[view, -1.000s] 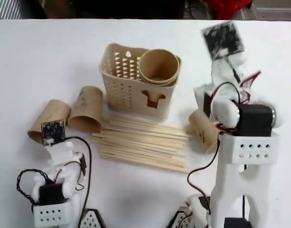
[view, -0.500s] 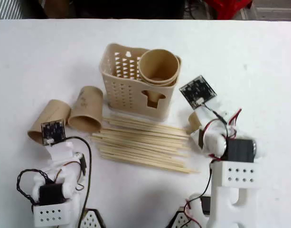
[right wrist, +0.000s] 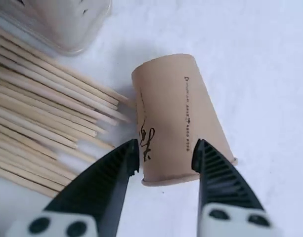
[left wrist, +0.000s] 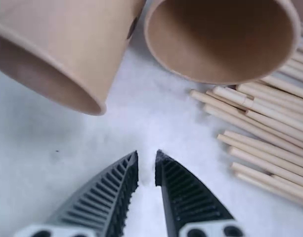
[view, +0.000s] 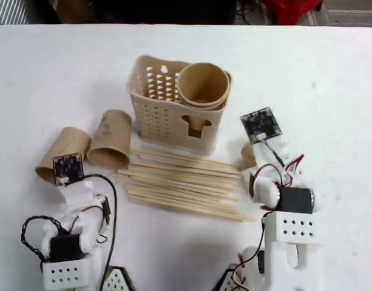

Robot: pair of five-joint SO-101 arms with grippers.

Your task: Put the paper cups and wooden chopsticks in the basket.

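Since a second ago my right arm (view: 277,188) has swung down and back, and now hides most of the fallen brown paper cup (view: 246,156) beside the pale wooden chopsticks (view: 182,185). Behind them stands the perforated cream plastic basket (view: 152,118), with a nested brown cup (view: 202,85) upright inside. Two cups lie at the left.

From the left wrist, the ribbed black left gripper (left wrist: 146,159) is barely parted and empty, with both cups ahead and apart from it.

From the right wrist, the right gripper (right wrist: 166,153) is partly open, with that smooth cup's rim end beneath its fingertips, not clamped.
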